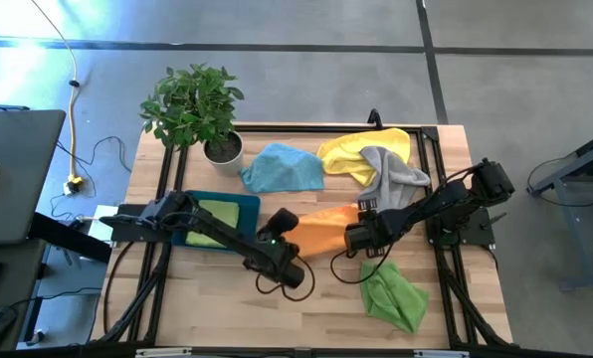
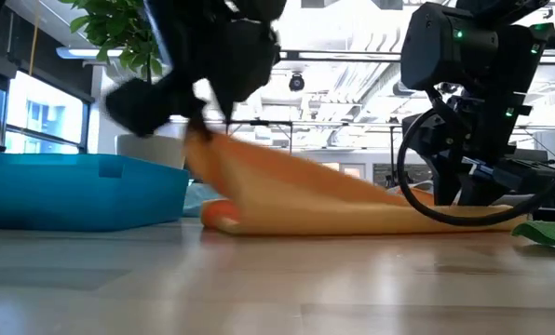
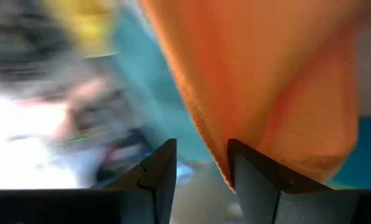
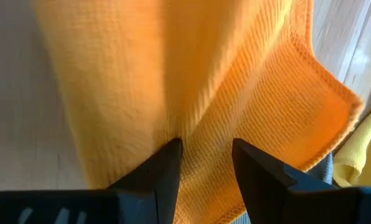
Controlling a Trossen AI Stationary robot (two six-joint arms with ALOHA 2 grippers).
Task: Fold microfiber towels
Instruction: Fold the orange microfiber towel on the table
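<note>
An orange towel [image 1: 326, 227] lies stretched between my two grippers at the table's middle. My left gripper [image 1: 285, 221] is at its left end and holds that end raised in the low view [image 2: 198, 130]. My right gripper [image 1: 361, 237] is part open over its right end, low by the table. A light blue towel [image 1: 282, 167], a yellow towel [image 1: 361, 149] and a grey towel [image 1: 391, 174] lie on the table behind it. A lime green towel [image 1: 394, 296] lies on the table at the near right. Another lime green towel [image 1: 217, 213] lies in the teal tray [image 1: 192, 201]. My left gripper holds the orange towel's left end [image 3: 223, 155], where a hemmed edge runs down to the inner side of one finger [image 3: 248, 174]. The pinch itself does not show. That end is lifted clear [image 2: 208, 154]; the cloth slopes down to the table on the right [image 2: 399, 219]. My right gripper is at the orange towel near its right end [image 4: 195, 134] with its two fingers apart. Creases run out from the fingertips. A hemmed corner [image 4: 341, 106] lies beyond them. This end stays low, on or just above the table [image 2: 482, 221].
A potted plant [image 1: 199, 107] stands at the far left. The teal tray also shows at the left of the low view [image 2: 82, 191]. A black frame rail [image 1: 306, 129] runs along the table's edges. Bare wood [image 1: 217, 313] lies at the near left.
</note>
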